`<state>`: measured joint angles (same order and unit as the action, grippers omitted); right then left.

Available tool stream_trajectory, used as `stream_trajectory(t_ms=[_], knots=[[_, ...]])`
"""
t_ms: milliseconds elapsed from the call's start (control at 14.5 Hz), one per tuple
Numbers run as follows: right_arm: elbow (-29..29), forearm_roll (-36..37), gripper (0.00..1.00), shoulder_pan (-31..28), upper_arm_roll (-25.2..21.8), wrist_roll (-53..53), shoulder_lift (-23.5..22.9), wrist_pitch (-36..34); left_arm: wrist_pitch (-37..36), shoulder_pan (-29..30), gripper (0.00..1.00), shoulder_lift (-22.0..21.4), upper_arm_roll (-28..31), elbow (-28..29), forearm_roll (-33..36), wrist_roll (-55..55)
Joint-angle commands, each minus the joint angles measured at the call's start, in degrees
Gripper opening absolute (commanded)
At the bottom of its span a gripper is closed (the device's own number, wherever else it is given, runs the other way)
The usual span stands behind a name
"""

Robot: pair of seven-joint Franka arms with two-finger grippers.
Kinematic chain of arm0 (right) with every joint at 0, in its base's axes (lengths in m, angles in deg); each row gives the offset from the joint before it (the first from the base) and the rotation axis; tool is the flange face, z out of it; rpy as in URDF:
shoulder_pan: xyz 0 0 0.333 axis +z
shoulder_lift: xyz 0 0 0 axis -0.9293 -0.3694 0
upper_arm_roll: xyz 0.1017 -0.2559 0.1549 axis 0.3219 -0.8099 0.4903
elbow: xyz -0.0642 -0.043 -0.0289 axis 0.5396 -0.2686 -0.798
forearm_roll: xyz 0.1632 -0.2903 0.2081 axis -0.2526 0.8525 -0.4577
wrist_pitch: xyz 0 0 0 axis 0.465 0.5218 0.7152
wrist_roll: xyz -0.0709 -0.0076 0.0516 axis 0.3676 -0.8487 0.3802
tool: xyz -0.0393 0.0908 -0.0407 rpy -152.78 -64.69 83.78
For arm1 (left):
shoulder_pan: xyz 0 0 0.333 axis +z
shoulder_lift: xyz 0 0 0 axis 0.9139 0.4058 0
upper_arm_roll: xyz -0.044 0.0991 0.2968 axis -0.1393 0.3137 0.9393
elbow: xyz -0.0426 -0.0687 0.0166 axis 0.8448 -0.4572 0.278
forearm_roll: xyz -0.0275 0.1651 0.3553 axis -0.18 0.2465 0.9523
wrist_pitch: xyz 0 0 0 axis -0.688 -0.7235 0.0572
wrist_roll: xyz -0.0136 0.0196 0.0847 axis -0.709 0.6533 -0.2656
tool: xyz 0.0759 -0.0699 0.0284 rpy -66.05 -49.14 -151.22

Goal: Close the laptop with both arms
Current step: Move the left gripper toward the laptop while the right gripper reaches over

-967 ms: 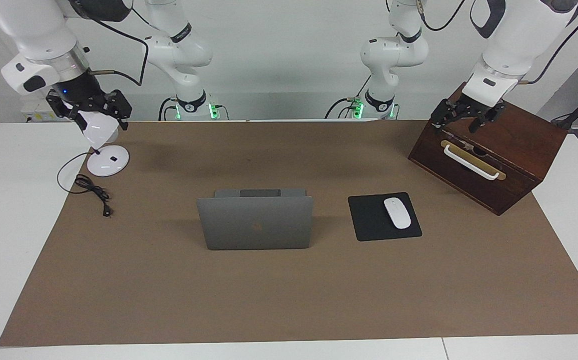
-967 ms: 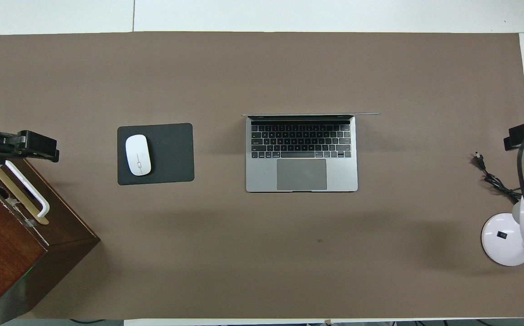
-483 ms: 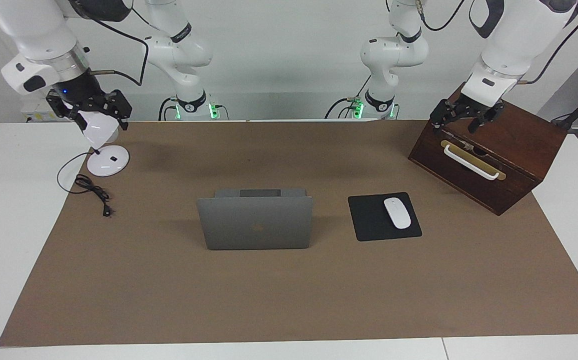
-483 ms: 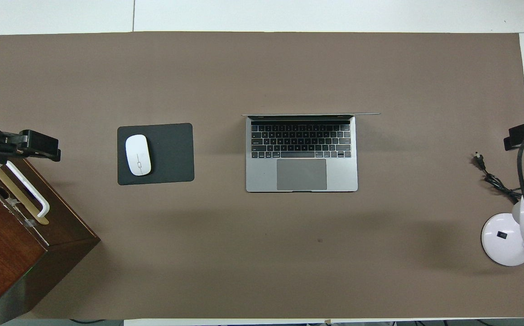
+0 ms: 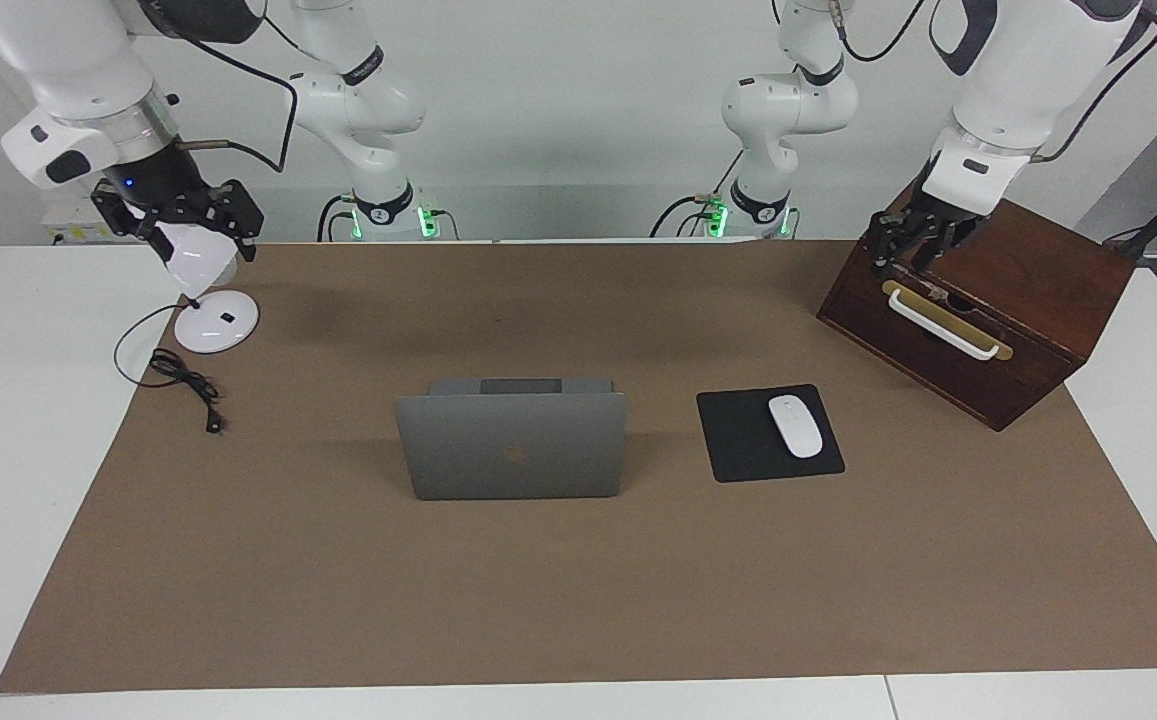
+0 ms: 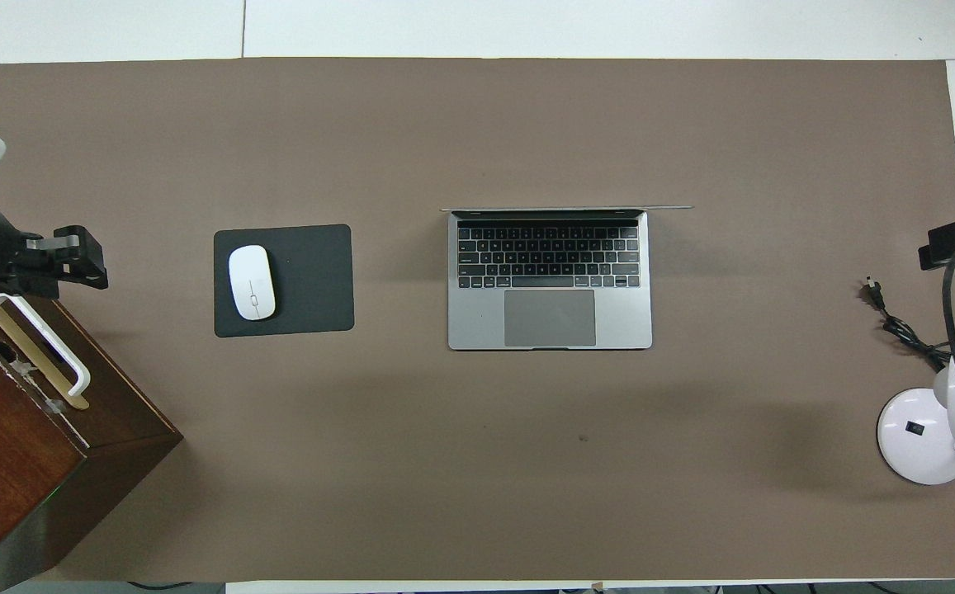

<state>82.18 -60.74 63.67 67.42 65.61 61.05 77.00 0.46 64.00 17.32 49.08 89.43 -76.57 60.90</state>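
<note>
On the mat (image 5: 338, 600), open laptop (image 5: 512, 445).

White desk under a brown mat, plain pale wall.

The desk (image 5: 18, 420) is white, with a seam near its edge farthest from the robots, and a large brown mat (image 5: 578, 600) covers most of its top. A pale, bare wall (image 5: 578, 120) rises where the desk ends. Even, soft light falls from above and leaves faint blurred shadows on the mat. A dark wooden box (image 5: 1028, 300) with a white handle stands at one end; a white lamp (image 5: 213, 320) stands at the other end.
</note>
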Motion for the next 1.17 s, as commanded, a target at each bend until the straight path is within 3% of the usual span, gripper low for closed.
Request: stream_trajectory(t_ms=[0, 207, 829, 1105], knots=[[1.74, 0.24, 1.0, -0.97, 0.97, -2.4, 1.26, 2.66, 1.85, -1.54, 0.0, -2.96, 0.0, 4.52, -2.4, 11.55], [1.91, 0.41, 1.0, -0.8, 1.58, -8.02, 1.26, 5.38, 7.54, -1.72, 0.0, -5.76, -0.08, 10.84, -8.73, 23.94], [4.99, -1.08, 0.98, -0.88, 1.68, -6.55, 1.26, 14.0, 22.76, -2.42, 0.0, -11.84, -0.44, 27.2, -25.0, 46.73], [4.99, -1.17, 0.79, -1.23, 1.5, -3.73, 0.56, 16.19, 26.81, -2.95, 0.0, -11.93, -0.53, 29.4, -28.24, 53.07]])
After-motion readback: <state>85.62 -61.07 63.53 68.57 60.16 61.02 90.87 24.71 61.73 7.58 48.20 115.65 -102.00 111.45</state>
